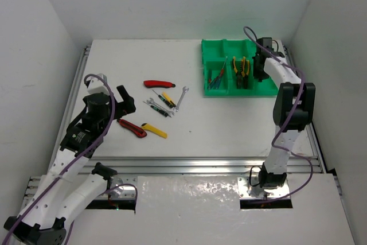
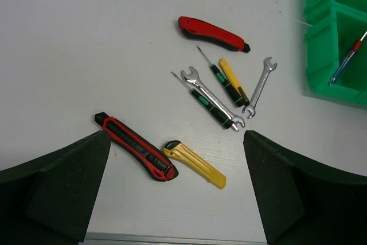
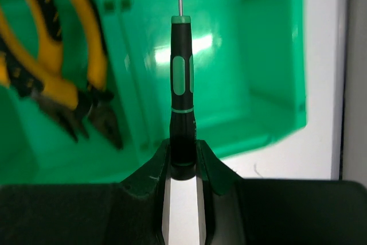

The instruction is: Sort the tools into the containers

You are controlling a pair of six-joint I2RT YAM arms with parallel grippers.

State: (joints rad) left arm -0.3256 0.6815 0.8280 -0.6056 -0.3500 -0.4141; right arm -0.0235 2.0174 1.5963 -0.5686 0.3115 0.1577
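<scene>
Tray (image 1: pixel 238 92), far right corner: pliers (image 1: pixel 241 66) and some drivers (image 1: pixel 218 78) filed.
My right gripper (image 3: pixel 183 153): clamped on green-black screwdriver (image 3: pixel 182 84), over tray.
My left gripper (image 2: pixel 176 142): fingers apart, empty.
Outstanding, left-centre of tabletop: four utility knives (image 2: pixel 135 146), two wrenches (image 2: pixel 212 97), loose screwdrivers (image 2: pixel 221 81).
I judge it roughly half done.

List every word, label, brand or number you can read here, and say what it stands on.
No text can be read.
Left arm: pale marks on a black joint, too small to read.
Knives, wrenches, held screwdriver, tray: no print shows.
</scene>
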